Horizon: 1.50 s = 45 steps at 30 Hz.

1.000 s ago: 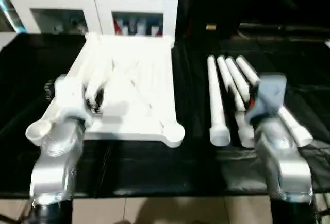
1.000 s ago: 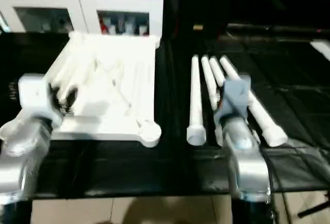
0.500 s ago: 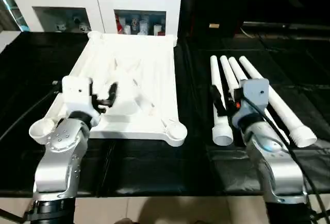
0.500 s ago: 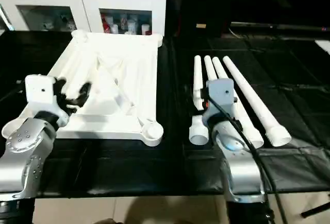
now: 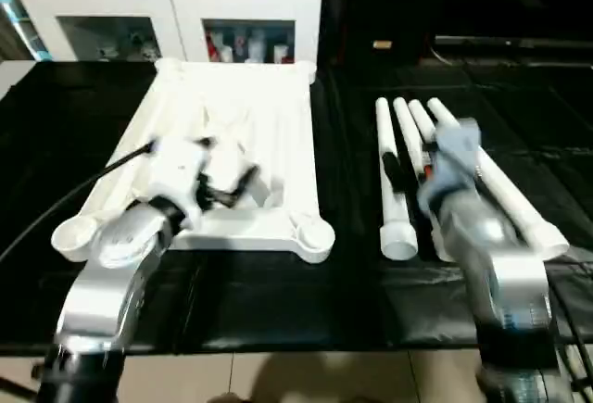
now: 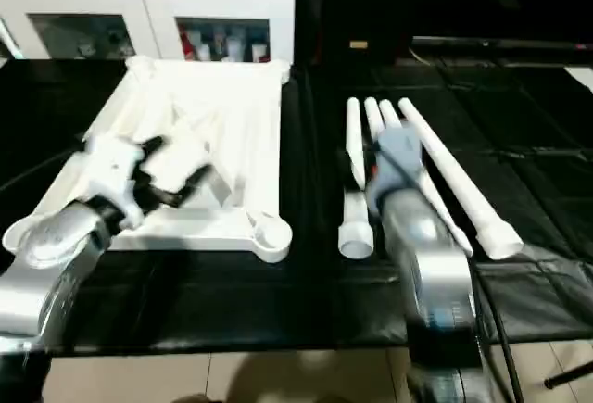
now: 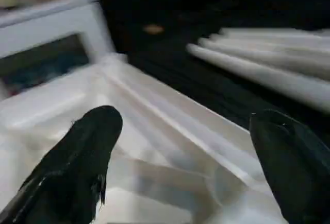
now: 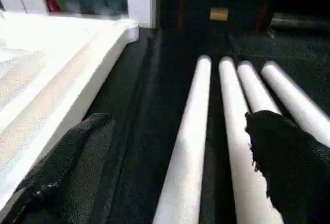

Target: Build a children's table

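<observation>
- Our left gripper [image 5: 227, 185] stands wide open over the near part of the table top [image 5: 269, 116]; in the left wrist view its two black fingers [image 7: 82, 157] are far apart with white ribs between them, and nothing is held.
- We cannot tell whether those fingers touch the plastic or hang just above it.
- Our right gripper [image 8: 175, 167] is also spread wide and holds nothing; in the right wrist view its fingers straddle the two legs nearest the top.
- In the head views the right gripper sits over the four legs [image 5: 408, 162], about midway along them; whether it touches them we cannot tell.
- We read no brand, label or writing anywhere; a small yellowish tag [image 8: 219, 14] on the dark background is too blurred to read.
- The table top is all white plastic and lies upside down on the black mat [image 5: 352, 264], its ribbed underside facing up, with round sockets at the near corners [image 5: 313, 236].
- The four white tubular legs lie side by side on the mat to the right of the top, apart from it, their wider ends toward us.
- Beyond the top stands a white cabinet [image 5: 167, 14] with glass doors, and some small items inside it.
</observation>
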### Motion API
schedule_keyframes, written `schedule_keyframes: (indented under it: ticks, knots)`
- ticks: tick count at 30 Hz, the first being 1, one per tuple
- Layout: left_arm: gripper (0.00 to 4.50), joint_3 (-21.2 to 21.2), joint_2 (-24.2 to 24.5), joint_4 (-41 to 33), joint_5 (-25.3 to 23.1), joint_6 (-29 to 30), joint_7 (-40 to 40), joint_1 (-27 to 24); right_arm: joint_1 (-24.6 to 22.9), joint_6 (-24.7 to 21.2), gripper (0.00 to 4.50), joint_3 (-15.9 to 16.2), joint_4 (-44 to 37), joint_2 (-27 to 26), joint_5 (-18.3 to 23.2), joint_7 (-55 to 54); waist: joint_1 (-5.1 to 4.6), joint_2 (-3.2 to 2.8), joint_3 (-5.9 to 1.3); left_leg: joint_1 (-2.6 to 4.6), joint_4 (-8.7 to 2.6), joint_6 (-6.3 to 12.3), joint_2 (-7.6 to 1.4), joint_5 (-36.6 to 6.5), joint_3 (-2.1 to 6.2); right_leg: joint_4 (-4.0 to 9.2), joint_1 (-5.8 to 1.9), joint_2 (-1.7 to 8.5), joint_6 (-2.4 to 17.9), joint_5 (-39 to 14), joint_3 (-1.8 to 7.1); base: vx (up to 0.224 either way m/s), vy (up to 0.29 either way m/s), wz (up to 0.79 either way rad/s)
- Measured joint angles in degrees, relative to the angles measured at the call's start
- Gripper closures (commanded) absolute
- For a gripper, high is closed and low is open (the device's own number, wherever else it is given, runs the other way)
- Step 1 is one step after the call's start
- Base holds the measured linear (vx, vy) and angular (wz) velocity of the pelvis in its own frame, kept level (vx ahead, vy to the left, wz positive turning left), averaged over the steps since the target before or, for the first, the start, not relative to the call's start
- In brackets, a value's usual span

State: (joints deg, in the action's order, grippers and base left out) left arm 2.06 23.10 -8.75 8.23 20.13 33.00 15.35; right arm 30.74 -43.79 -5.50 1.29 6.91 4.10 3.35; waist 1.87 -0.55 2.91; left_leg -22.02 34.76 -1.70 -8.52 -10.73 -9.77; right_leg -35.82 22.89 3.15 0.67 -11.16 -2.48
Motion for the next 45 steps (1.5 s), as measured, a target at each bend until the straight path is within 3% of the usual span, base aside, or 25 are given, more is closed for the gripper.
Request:
schedule_keyframes:
  ticks: [4,12,17,27,40,45]
  knots:
    - [0.03,1.5,5.4,-0.4,1.0,3.7,5.5,1.1,7.8,-8.6,0.0,-1.0,9.2,0.6,0.0,-2.0,0.04,0.09,0.04,0.04,-0.03,-0.15,-0.01,0.1,0.0,-0.14,0.07,0.0,0.0,0.0,0.0,0.0,0.0,0.0]
    - [0.03,1.2,9.7,-6.3,6.1,9.1,12.2,0.8,14.6,-9.0,0.0,-5.5,21.4,1.1,0.6,-4.9,0.29,0.37,0.16,0.01,0.01,-0.2,-0.01,0.1,-0.06,-0.23,0.12,0.01,0.0,0.0,0.02,0.0,0.0,0.0]
    - [0.03,1.2,11.4,-8.7,8.2,11.9,14.6,0.6,15.6,-10.8,0.0,-8.0,28.3,0.8,3.1,-4.1,0.28,0.46,0.19,0.03,0.02,-0.26,-0.01,0.2,-0.06,-0.31,0.13,0.01,0.0,0.0,0.03,0.0,0.0,0.0]
    - [0.03,1.6,11.9,-10.3,9.1,14.2,14.9,-1.0,16.1,-10.5,0.0,-8.4,33.2,0.4,3.5,-3.3,0.31,0.56,0.24,0.02,0.02,-0.31,-0.02,0.2,-0.06,-0.32,0.14,0.01,0.0,0.0,0.01,0.0,0.0,0.0]
    - [0.0,2.6,11.4,-10.8,9.6,15.7,14.0,-0.9,16.4,-10.3,1.19,-8.2,38.4,0.7,4.8,-0.4,0.29,0.63,0.25,0.01,0.03,-0.31,-0.02,0.2,-0.06,-0.33,0.14,0.01,0.1,0.0,0.01,0.0,0.0,0.0]
    - [0.0,2.8,11.2,-10.9,9.6,15.9,13.9,-0.9,16.4,-8.3,1.56,-7.7,38.6,1.2,4.4,-0.6,0.29,0.63,0.25,0.01,0.04,-0.31,-0.02,0.2,-0.06,-0.33,0.14,0.01,0.1,0.0,0.0,0.0,0.0,0.0]
